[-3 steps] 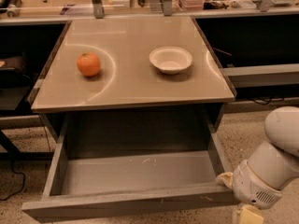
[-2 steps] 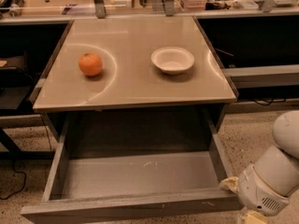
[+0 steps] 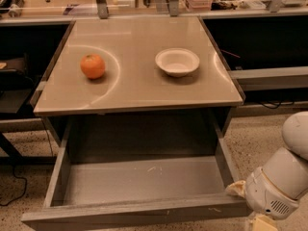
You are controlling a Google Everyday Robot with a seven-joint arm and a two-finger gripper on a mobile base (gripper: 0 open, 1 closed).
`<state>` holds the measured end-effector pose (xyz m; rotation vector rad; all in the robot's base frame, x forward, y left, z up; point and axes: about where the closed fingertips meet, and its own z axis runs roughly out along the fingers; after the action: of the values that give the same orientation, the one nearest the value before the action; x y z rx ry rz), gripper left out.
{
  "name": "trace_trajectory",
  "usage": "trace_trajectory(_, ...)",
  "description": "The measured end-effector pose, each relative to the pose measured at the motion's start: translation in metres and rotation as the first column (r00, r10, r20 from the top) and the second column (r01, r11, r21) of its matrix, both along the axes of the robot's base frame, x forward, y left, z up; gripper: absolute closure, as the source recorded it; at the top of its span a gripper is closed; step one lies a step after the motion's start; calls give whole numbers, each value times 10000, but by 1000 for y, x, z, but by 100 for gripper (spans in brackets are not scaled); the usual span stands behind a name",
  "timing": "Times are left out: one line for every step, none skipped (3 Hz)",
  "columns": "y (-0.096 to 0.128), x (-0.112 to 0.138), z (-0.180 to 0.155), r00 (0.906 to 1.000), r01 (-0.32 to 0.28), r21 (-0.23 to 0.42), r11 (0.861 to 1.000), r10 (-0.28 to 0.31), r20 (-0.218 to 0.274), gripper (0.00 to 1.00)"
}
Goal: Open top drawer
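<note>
The table (image 3: pixel 134 93) has a smooth beige top with a glossy sheen; an orange (image 3: pixel 92 66) lies on its left half; a white bowl (image 3: pixel 177 61) stands upright on its right half, well apart from the orange; both sit nearer the front edge than the back; pale speckled floor (image 3: pixel 262 141) shows below the table at right; the gripper (image 3: pixel 246 203) is low at the lower right, below and in front of the table's front right corner, over the floor.
</note>
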<state>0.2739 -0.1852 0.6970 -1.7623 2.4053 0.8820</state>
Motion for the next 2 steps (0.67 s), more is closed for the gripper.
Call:
trace_trajectory(-21, 1, 45, 9971, 365, -107, 9993, -357, 673, 0)
trace_trajectory(-62, -34, 83, 9899, 1252, -630, 9901, -1204, 746, 0)
